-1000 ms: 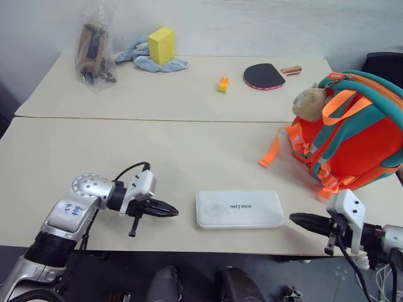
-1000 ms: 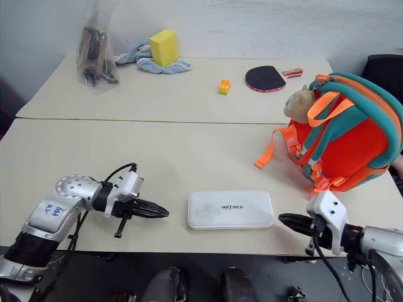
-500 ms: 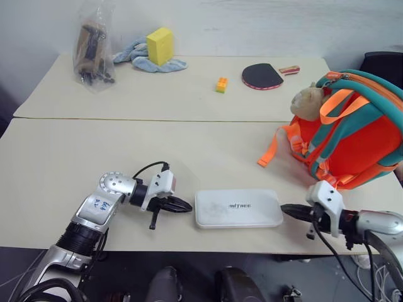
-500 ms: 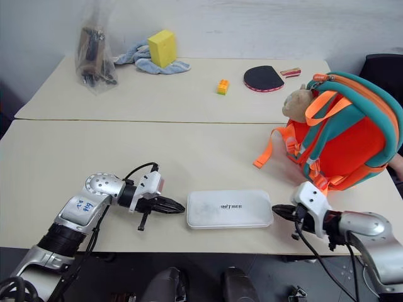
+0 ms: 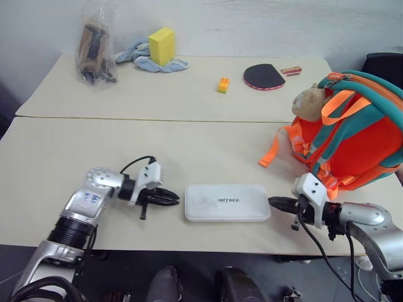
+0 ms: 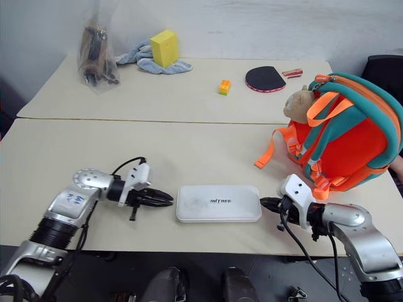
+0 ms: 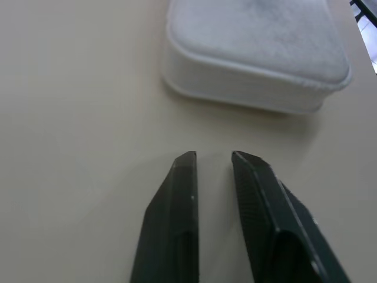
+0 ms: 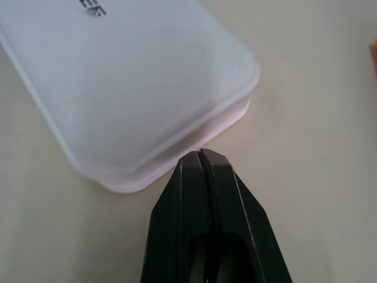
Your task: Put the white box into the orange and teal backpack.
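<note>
The white box (image 5: 227, 202) is laid flat near the table's (image 5: 189, 148) front edge. The left claw (image 7: 213, 158), slightly spread, is aimed at one end; the right claw (image 8: 201, 154), pressed together, touches the other. The orange and teal backpack (image 5: 352, 135) is stood at the right edge.
</note>
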